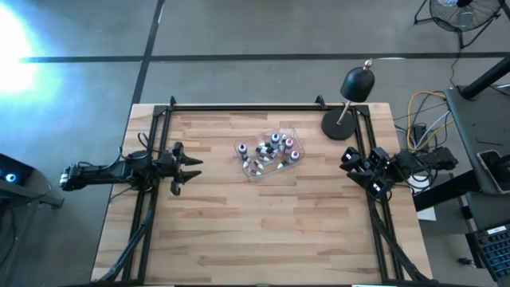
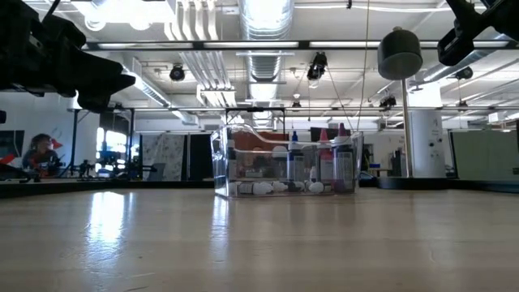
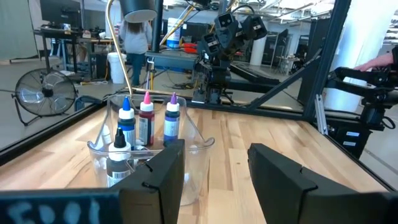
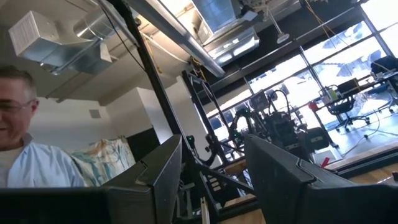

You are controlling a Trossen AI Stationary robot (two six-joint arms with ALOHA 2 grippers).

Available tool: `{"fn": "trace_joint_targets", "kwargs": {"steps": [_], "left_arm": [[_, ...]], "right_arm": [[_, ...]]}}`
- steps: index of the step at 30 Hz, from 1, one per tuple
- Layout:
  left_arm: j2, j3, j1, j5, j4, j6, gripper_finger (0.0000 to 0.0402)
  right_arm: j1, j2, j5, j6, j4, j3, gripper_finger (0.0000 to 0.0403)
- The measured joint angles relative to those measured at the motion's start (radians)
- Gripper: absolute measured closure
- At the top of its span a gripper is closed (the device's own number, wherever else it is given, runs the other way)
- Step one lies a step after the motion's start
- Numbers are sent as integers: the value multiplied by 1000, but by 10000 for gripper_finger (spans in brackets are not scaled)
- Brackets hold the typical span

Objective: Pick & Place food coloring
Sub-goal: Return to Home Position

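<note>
Several small food coloring bottles [image 1: 271,151] stand and lie inside a clear plastic tub [image 1: 251,171] near the table's middle; the low view shows the bottles [image 2: 324,166] upright with coloured caps, others lying on the tub's floor. In the left wrist view the bottles [image 3: 146,121] carry blue, pink and purple caps. My left gripper [image 1: 189,171] hovers open above the table's left side, pointing toward the tub, fingers [image 3: 214,171] apart. My right gripper [image 1: 348,160] is raised at the right edge, open [image 4: 208,174], tilted upward toward the room.
A black desk lamp [image 1: 351,100] stands on its round base at the far right corner. Black frame rails [image 1: 239,107] run along the far, left and right edges. Bare wood [image 1: 263,231] lies on the near side of the tub. A person [image 4: 25,155] shows beyond the table.
</note>
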Motion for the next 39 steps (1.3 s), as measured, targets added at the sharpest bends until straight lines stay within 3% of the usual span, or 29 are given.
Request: {"fn": "trace_joint_targets", "kwargs": {"steps": [21, 25, 33, 39], "left_arm": [[0, 0, 0, 0, 1, 0, 250], [0, 0, 0, 0, 2, 0, 250], [2, 0, 0, 0, 1, 0, 250], [2, 0, 0, 0, 1, 0, 250]], "right_arm": [[-51, 1, -4, -4, -23, 1, 234], [-53, 4, -143, -141, -132, 1, 234], [-64, 0, -158, -446, -233, 0, 234], [-170, 0, -165, -445, -300, 1, 234]]}}
